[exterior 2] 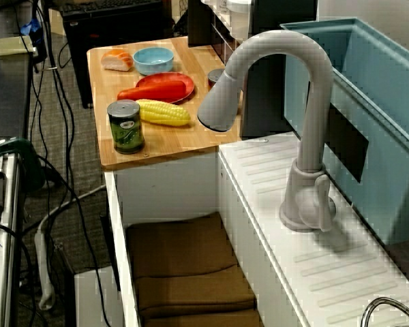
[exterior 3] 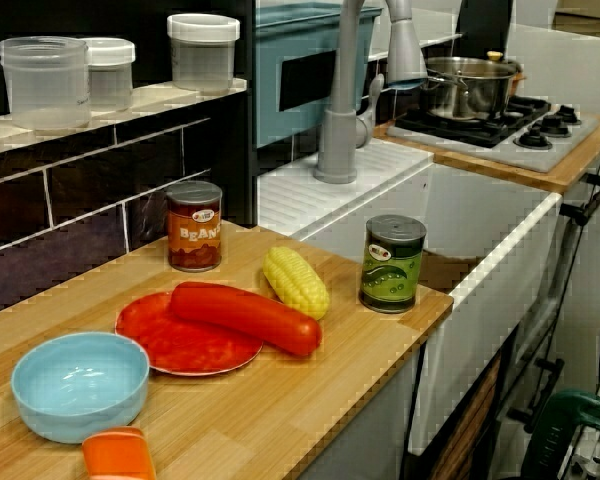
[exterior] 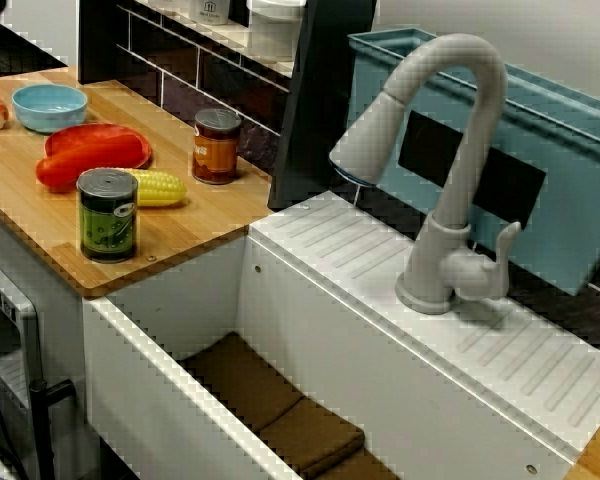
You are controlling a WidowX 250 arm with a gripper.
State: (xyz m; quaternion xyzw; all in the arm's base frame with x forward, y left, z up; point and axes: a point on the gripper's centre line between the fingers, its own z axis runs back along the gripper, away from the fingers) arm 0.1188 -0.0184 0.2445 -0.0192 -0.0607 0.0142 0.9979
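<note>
green can [exterior: 107, 214] beside corn [exterior: 160, 188], red sausage [exterior: 88, 162] on plate [exterior: 80, 132]

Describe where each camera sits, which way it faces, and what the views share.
View from the sink's front: high, looking down across the sink basin at the faucet and wooden counter; no robot part shows.
View along the sink: high at its far end, looking past the faucet towards the counter; no robot part.
View from above the counter: raised, near the blue bowl, looking towards faucet and stove; no robot part.
All share the green can, corn cob and faucet.
</note>
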